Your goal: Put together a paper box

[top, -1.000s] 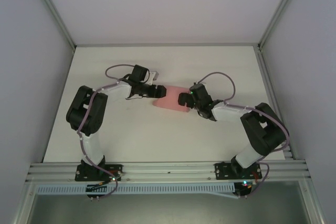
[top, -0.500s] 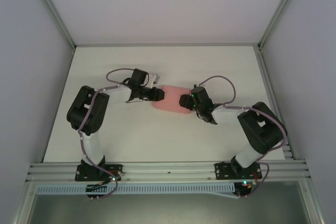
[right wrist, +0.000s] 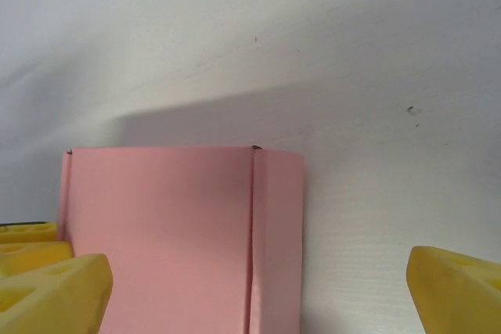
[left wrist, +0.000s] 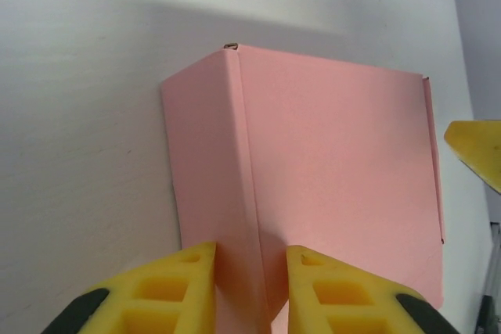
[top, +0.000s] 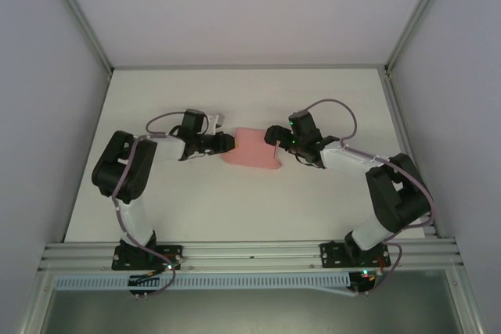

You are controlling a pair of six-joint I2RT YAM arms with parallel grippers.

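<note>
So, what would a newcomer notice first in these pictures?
The pink box lies in the middle of the white table. The left gripper pinches its folded edge from one side; the right gripper stands wide open at the opposite side.

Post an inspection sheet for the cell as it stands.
Surface: white table, a few small dark specks.
Job's things: pink paper box, creased, lying mid-table between both grippers.
Clutter: nothing seen.
Grippers: left gripper closed on the box's creased edge; right gripper open wide, straddling the opposite end.
Cables: left arm cable and right arm cable looped near the wrists, off the box.
Surroundings: pale enclosure walls; aluminium rail at near edge.
</note>
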